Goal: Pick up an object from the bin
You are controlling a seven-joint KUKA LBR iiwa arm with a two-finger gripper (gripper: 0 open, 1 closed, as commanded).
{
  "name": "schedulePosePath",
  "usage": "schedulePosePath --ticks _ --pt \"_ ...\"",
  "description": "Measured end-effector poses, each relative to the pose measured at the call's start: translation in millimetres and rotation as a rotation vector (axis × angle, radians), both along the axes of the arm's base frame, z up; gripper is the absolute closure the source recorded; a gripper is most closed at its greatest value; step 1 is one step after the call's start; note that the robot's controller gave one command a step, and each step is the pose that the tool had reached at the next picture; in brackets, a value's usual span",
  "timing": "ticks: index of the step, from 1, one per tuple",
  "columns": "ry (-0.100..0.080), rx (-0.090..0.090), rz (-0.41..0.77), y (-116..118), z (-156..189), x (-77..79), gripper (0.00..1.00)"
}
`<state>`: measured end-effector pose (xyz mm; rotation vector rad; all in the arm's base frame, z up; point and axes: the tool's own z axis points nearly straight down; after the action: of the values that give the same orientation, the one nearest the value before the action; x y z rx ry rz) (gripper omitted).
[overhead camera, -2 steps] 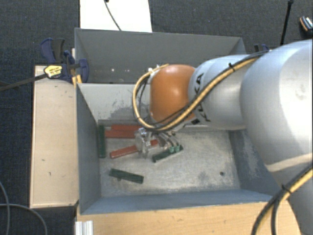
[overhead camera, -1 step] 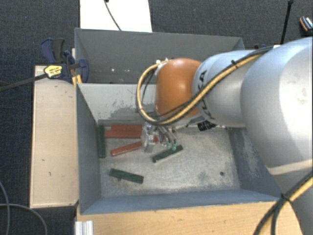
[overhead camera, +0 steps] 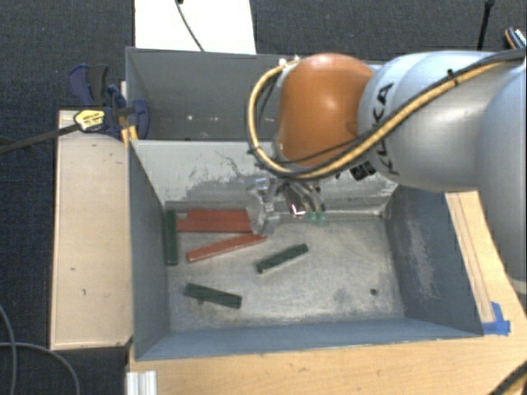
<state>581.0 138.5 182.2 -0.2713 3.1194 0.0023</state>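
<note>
silver arm [overhead camera: 445, 113] reaches in from three o'clock, bent over, orange wrist cover [overhead camera: 321, 105] on top, a cable [overhead camera: 255, 115] looped round it, gripper [overhead camera: 284, 206] hanging below at about seven o'clock, pointing down.

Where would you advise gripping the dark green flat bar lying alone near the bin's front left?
I'd take the dark green flat bar at mid-length, from straight above, across its narrow width: it lies flat, with bare floor along both long sides.
</note>
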Motion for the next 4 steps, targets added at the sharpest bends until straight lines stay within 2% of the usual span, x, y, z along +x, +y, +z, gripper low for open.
schedulePosePath --ticks 1,2,3,4 --pt "0.012 -0.001 -0.019 16.9 -11.7 -36.6 1.0" --pt "0.008 -0.001 -0.023 15.9 -11.1 -34.9 0.0" --pt "0.013 -0.001 -0.314 24.5 -113.9 -29.2 0.0" --pt "0.009 0.001 -0.315 24.5 -111.7 -28.2 1.0"
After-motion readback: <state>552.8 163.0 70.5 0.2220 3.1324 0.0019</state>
